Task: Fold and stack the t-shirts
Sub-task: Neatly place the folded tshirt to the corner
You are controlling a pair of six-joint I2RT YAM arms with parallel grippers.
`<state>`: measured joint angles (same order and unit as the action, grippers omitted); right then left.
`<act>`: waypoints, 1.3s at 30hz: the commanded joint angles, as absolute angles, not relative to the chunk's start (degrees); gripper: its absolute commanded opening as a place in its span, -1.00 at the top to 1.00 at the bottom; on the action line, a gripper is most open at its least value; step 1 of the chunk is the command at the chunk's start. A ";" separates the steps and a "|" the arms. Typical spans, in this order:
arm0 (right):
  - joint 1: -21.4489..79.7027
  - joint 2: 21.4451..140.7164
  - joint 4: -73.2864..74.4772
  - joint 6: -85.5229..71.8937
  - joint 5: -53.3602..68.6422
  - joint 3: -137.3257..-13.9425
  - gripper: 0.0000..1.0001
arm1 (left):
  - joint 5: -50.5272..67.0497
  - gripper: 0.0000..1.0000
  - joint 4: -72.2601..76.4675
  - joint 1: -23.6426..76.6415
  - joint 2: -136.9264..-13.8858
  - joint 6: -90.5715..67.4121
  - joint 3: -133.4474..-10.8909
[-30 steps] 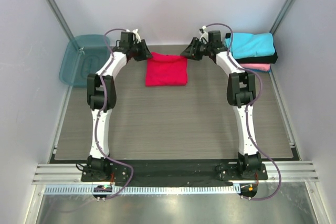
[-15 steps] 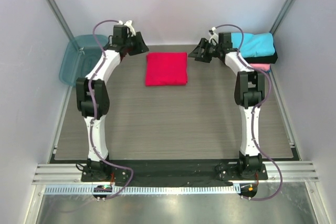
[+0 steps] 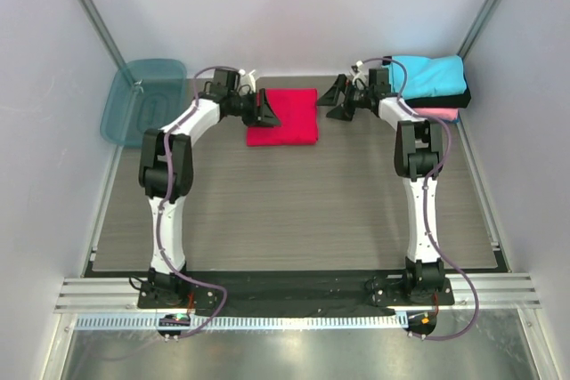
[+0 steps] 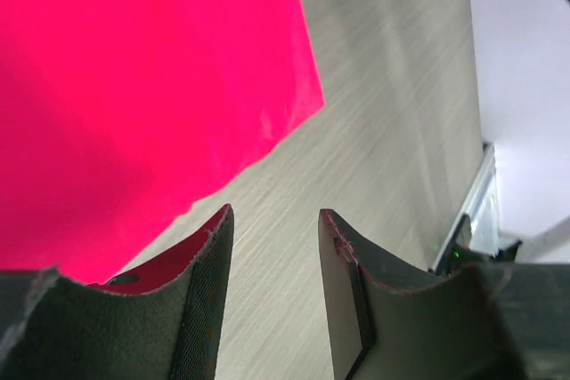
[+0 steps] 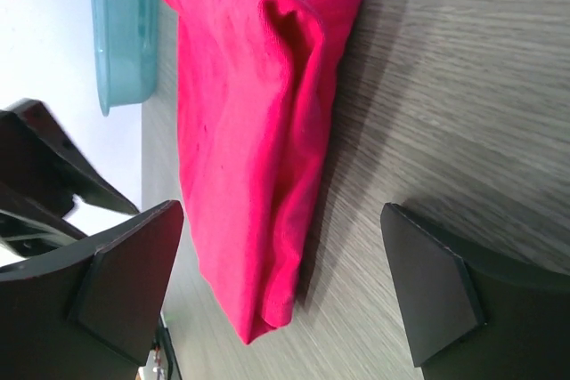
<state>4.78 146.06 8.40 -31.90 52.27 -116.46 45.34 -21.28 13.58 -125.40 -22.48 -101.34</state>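
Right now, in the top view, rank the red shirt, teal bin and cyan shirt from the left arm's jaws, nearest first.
1. Red shirt, mid-table, right beside them.
2. Teal bin, far-left corner.
3. Cyan shirt, far-right stack.

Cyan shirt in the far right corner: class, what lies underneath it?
A black shirt lies directly under the cyan shirt, and a pink shirt under that. Only their near edges show; the rest is covered, so their folds cannot be seen.

Pink t-shirt (image 3: pixel 438 115) mostly covered, red t-shirt (image 4: pixel 125 86) partly covered by left gripper
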 commanded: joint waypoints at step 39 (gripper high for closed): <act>11.78 149.34 10.16 -30.62 52.92 -121.54 0.97 | 47.38 0.16 -23.63 9.76 -126.57 -18.65 -107.14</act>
